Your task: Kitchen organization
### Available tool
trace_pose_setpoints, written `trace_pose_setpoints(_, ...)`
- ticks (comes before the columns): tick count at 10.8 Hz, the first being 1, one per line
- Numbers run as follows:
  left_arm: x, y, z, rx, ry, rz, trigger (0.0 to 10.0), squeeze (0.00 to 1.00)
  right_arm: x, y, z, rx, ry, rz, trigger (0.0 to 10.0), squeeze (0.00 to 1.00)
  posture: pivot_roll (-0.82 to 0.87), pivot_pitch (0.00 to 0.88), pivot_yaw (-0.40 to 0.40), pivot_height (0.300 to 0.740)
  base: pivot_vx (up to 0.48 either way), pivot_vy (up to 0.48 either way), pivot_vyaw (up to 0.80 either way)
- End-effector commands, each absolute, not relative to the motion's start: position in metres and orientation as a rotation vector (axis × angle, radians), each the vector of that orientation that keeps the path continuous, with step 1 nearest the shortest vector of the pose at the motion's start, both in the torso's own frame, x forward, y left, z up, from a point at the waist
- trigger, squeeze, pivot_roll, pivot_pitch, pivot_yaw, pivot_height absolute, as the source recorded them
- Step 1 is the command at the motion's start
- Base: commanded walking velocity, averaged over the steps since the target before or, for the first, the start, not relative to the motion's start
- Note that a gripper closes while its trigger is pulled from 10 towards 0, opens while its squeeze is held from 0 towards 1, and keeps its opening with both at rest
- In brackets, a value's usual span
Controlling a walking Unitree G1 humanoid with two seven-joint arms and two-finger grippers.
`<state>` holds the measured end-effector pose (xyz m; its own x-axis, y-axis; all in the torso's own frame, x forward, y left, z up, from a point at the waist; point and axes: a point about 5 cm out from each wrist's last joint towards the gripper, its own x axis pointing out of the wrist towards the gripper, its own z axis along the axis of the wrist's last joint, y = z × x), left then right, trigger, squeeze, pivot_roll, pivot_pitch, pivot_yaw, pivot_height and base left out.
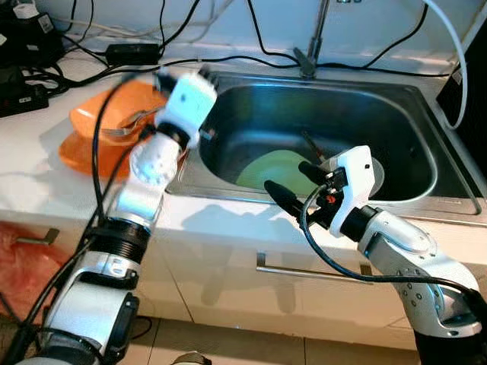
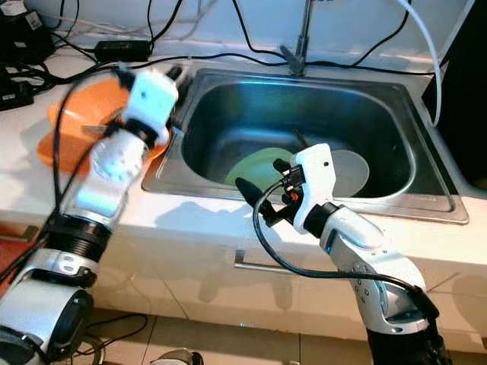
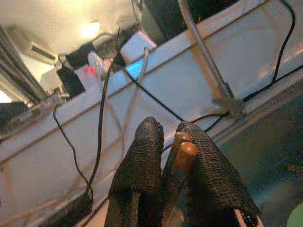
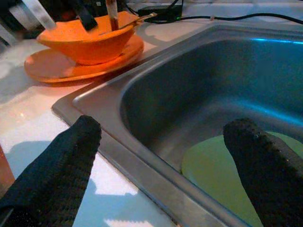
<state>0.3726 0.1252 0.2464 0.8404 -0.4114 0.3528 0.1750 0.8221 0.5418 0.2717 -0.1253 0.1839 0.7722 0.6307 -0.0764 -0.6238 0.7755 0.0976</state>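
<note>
Left tool (image 3: 165,142) is clamped on a brown wooden handle (image 3: 182,153) above the orange bowl (image 4: 90,40). Right tool (image 1: 293,186), fingers apart, hovers at the steel sink (image 1: 426,163) rim over a green plate (image 1: 274,169). White tabletop (image 1: 30,163), cables behind.

Black cables (image 1: 228,59) and power adapter (image 1: 132,53) behind sink.

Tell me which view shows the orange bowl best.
Right wrist view: the orange bowl sits only partly blocked on its orange plate, utensils inside. In both eye views the left arm hides much of it. The left wrist view faces the wall and cables.
</note>
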Motion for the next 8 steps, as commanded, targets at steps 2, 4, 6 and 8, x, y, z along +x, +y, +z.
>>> trace_pose_setpoints(2, 0.37, 0.12, 0.245, 0.512, -0.441, -0.396, 0.0, 0.0, 0.275, -0.126, 0.187, 0.054, 0.089, 0.679, 10.0, 0.0, 0.06, 0.073, 0.005, 0.74, 0.0, 0.0, 0.0)
trace_pose_setpoints(4, 0.365, 0.117, 0.249, 0.513, -0.406, -0.45, 0.0, 0.0, 0.276, -0.126, 0.187, 0.052, 0.088, 0.678, 10.0, 0.03, 0.06, 0.069, 0.006, 0.74, 0.0, 0.0, 0.0)
trace_pose_setpoints(6, 0.364, 0.118, 0.255, 0.509, -0.395, -0.469, 0.0, 0.0, 0.277, -0.127, 0.186, 0.049, 0.086, 0.675, 10.0, 0.94, 0.07, 0.063, 0.005, 0.74, 0.0, 0.0, 0.0)
trace_pose_setpoints(8, 0.365, 0.127, 0.255, 0.528, -0.362, -0.446, 0.0, 0.0, 0.278, -0.126, 0.187, 0.045, 0.079, 0.674, 10.0, 0.49, 0.07, 0.061, 0.002, 0.74, 0.0, 0.0, 0.0)
